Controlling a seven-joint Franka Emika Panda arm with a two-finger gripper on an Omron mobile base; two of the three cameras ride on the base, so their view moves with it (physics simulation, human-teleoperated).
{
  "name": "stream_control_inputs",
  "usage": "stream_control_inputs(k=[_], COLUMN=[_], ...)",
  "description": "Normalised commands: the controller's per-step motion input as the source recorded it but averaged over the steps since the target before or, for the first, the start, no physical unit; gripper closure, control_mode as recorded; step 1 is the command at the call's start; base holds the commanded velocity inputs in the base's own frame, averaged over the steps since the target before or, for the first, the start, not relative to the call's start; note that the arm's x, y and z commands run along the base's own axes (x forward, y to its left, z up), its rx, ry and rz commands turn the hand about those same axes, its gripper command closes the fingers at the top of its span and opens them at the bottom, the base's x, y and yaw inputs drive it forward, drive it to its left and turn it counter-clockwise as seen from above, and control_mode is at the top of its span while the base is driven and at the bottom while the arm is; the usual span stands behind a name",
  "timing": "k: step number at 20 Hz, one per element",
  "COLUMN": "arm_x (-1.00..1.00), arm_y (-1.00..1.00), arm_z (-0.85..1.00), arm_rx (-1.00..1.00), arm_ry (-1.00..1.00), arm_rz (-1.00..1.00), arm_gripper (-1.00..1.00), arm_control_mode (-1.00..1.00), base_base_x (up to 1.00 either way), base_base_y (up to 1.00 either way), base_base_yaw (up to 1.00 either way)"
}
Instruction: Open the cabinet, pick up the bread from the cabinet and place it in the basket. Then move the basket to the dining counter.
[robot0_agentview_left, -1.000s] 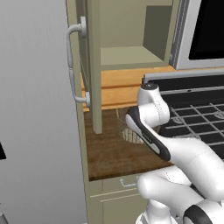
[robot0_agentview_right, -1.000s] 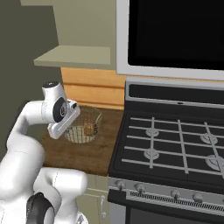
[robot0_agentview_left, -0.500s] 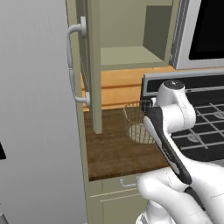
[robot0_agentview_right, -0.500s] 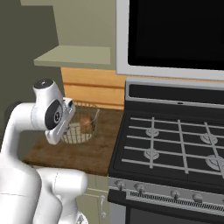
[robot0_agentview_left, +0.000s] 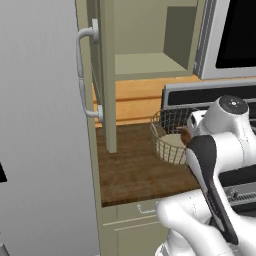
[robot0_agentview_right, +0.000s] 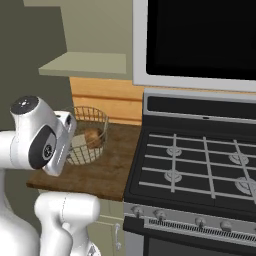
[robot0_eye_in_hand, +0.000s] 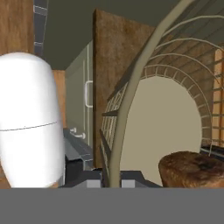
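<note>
Basket is hanging above the kitchen worktop (robot0_agentview_left: 130, 175) by the stove (robot0_agentview_right: 200, 165), bread (robot0_eye_in_hand: 192, 168) already sitting inside, just right of the claw (robot0_eye_in_hand: 114, 177). Claw's fingers are straddling the rim wire, looking pinched on it. Lifting slow and level should be keeping the bread from rolling out on the way to the dining counter.

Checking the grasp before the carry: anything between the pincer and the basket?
Nothing visible. In the hand view the pale cream wire-mesh basket's rim runs down right between the pincer fingertips, with the orange-brown bread lying inside it.
</note>
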Motion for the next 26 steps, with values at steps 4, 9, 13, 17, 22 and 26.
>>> stream_control_inputs(k=[4, 9, 13, 17, 22, 26], arm_x=[-0.22, -0.06, 0.0, 0.0, 0.0, -0.02], arm_y=[-0.26, -0.02, -0.23, 0.0, 0.0, 0.0], arm_z=[0.44, 0.15, 0.05, 0.0, 0.0, 0.0], arm_rx=[0.0, 0.0, 0.09, 0.0, 0.0, 0.0], arm_ry=[-0.05, 0.02, 0.0, 0.0, 0.0, 0.0], arm_rz=[0.0, -0.01, -0.02, 0.0, 0.0, 0.0], arm_gripper=[1.0, 1.0, 1.0, 1.0, 1.0, 1.0], arm_control_mode=[-1.0, -1.0, -1.0, -1.0, -1.0, 1.0], base_base_x=[0.0, 0.0, 0.0, 0.0, 0.0, -0.2], base_base_y=[0.0, 0.0, 0.0, 0.0, 0.0, 0.0], base_base_yaw=[0.0, 0.0, 0.0, 0.0, 0.0, 0.0])
